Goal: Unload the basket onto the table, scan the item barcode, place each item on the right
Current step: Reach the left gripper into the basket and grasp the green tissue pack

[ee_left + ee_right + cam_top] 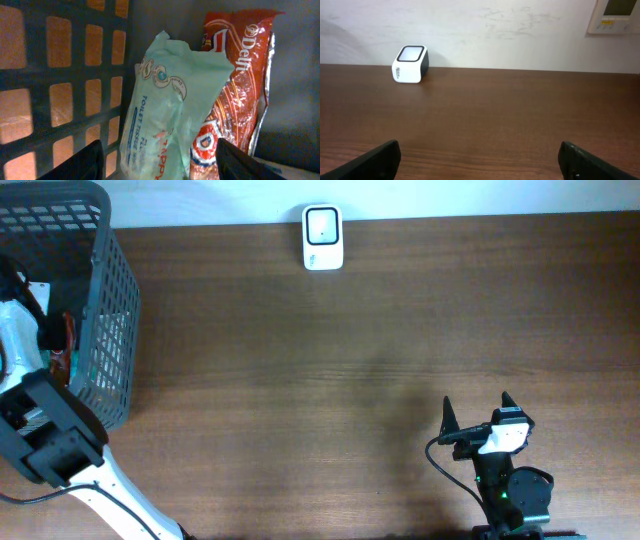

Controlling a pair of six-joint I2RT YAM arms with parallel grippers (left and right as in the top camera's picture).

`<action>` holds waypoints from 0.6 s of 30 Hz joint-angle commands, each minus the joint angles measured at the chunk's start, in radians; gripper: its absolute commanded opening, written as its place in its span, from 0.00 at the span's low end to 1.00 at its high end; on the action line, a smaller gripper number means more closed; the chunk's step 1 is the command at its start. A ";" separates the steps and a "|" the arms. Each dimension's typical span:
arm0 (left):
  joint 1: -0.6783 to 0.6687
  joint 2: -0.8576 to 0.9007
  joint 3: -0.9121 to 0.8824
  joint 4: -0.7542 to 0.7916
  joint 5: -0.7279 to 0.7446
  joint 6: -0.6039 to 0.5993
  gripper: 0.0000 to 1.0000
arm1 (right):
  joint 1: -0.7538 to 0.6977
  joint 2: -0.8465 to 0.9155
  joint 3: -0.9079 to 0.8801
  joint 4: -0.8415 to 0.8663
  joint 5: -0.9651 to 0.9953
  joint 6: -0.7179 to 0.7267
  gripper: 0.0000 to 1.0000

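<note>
My left gripper (157,152) is down inside the grey basket (105,300), open. Its dark fingers (90,160) stand on either side of a pale green toilet tissue pack (170,110), with a small gap on the left. A red snack packet (242,85) leans right behind the pack, and its lower edge lies close to the right finger. No barcode shows on either item. The white barcode scanner (322,237) stands at the table's far edge and also shows as the scanner (410,64) in the right wrist view. My right gripper (477,405) hovers open and holds nothing.
The basket's lattice wall (65,85) is close on the left of my left fingers. The left arm (45,430) reaches up over the table's left front corner. A wall panel (617,15) hangs behind the table.
</note>
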 commanded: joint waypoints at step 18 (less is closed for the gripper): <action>0.065 0.074 -0.003 -0.026 0.068 0.015 0.00 | 0.005 -0.007 -0.007 -0.003 0.005 -0.006 0.99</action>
